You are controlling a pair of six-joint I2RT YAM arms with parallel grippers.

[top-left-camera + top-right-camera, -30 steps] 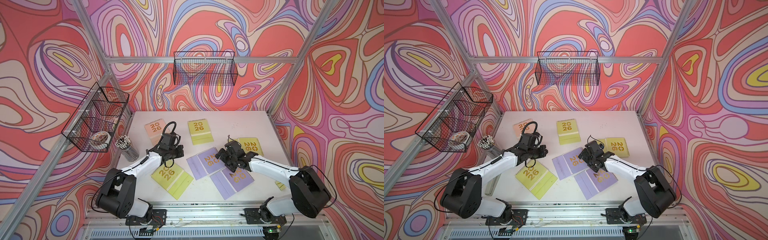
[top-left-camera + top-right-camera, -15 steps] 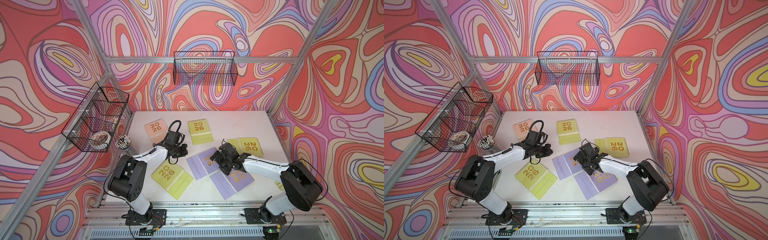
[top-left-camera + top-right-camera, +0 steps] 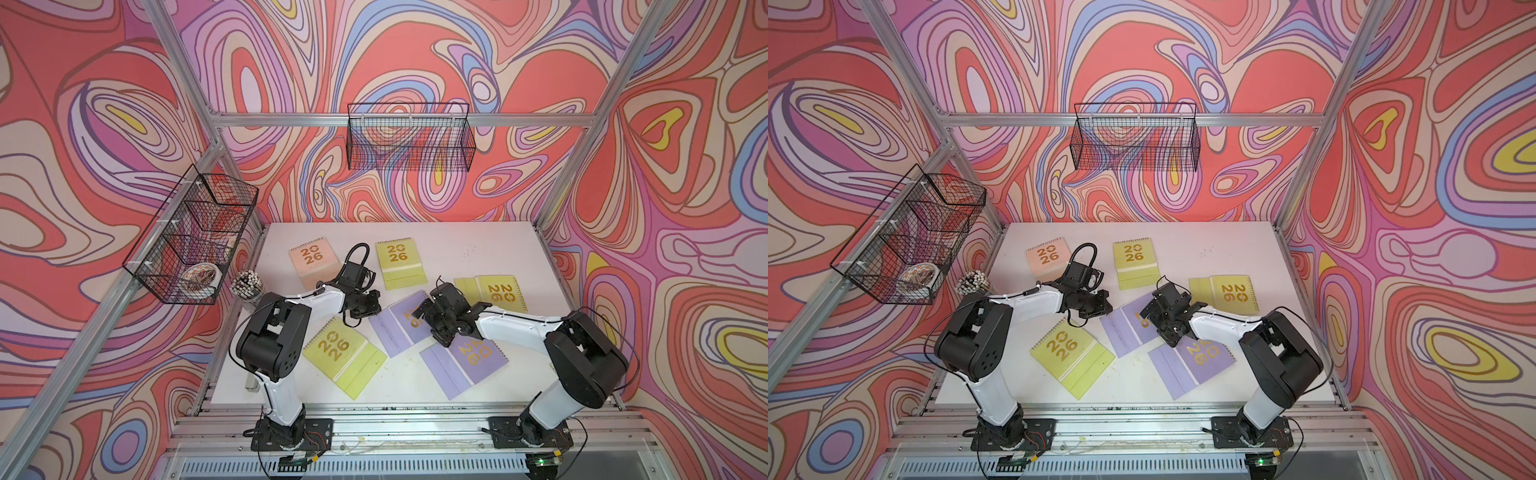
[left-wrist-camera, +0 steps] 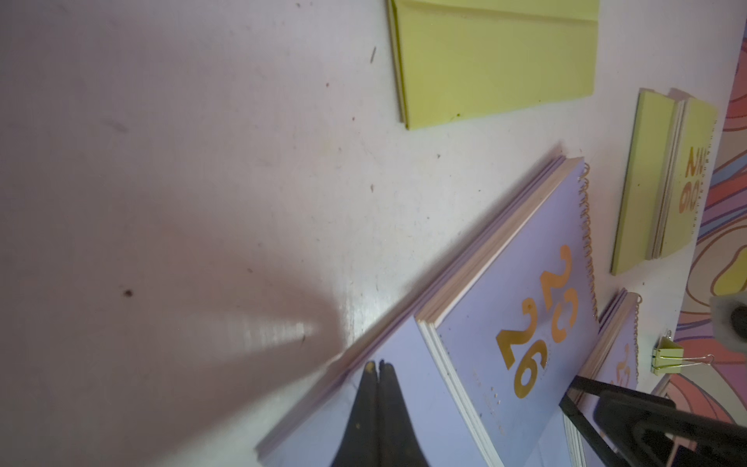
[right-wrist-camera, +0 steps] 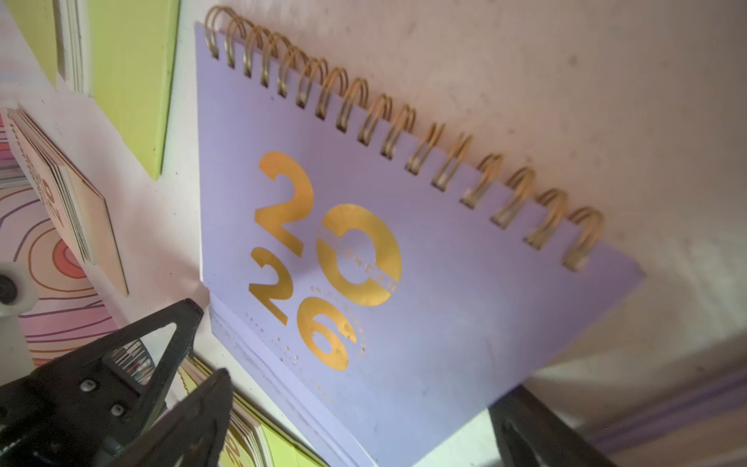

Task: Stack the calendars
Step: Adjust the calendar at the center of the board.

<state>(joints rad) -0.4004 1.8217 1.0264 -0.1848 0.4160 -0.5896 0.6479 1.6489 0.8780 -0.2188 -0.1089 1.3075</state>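
The left claw (image 4: 377, 370) was shut tight, its two black fingers pressed together with nothing between them. Its tip sat over the plain flap end of the middle purple calendar (image 4: 525, 323), close to the flap's edge. I could not tell if it pressed down or just hung above. The right claw (image 3: 430, 322) was open as wide as it goes and held nothing. It hung over the cover end of that same calendar, the end with the gold rings.

So the middle purple calendar lay flat on the white table (image 3: 478, 245), between the two claws. Its long side ran on a slant, from the left arm's side out toward the right arm's side. The right claw was nearer the cover, so I think it was the one to take it.

None of the calendars was stacked yet. The other purple calendar (image 3: 465, 361) lay near, closer to the robot. The near green calendar (image 3: 345, 357) lay by the left arm. The far green calendar (image 3: 399, 264) and the pink calendar (image 3: 313, 262) lay farther back. The right green calendar (image 3: 494, 293) lay by the right arm.

In both top views the right claw hid much of the purple cover. The right wrist view showed the whole gold "2026" and the rings. The left wrist view showed the shut tip up close, and a small green clip (image 4: 667, 356) by the wall
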